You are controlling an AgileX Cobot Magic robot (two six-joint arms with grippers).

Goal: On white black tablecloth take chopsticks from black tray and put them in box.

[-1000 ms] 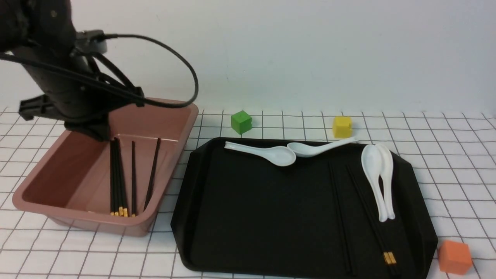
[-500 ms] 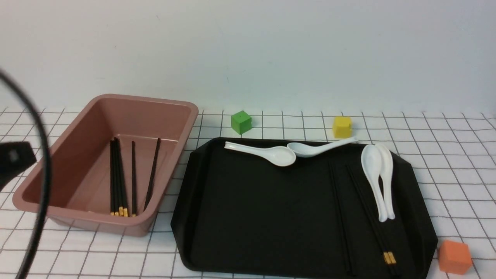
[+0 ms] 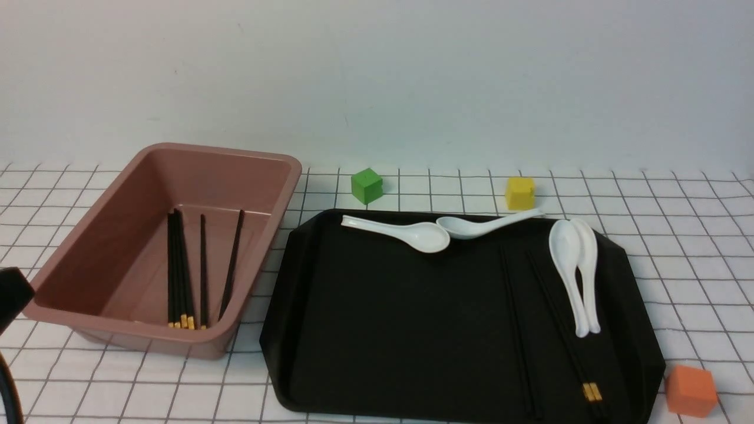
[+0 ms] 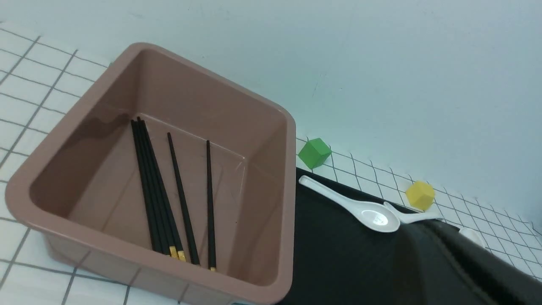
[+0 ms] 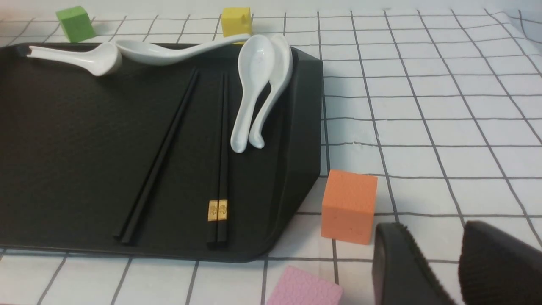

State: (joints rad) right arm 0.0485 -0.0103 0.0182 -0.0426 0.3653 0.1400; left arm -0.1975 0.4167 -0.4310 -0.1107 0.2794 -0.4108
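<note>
Front view: on the checked tablecloth covering the desk, a pink-brown box at left and a black tray at right, just beside each other. In the box, several black chopsticks lying lengthwise, gold bands toward the near wall, probably because only that way do they rest flat. On the right part of the tray, more chopsticks, not yet moved, running near to far beside two nested white spoons. Along the far rim, two more spoons. Off the tray, a green cube, a yellow cube and an orange cube. At the left edge, only a dark piece of the left arm; cannot tell the left end effector's opening from here.

Left wrist view: looks down into the box; shows the stored chopsticks on its floor. Shows the closed fingers at the lower right.

Right wrist view: right end effector low over the cloth, near and right of the tray, jaws parted with a clear gap, holding and touching nothing. Close by, the orange cube and a pink block. Gold-banded chopstick ends pointing toward it, clear of the spoons, so likely the easier place to grasp.
</note>
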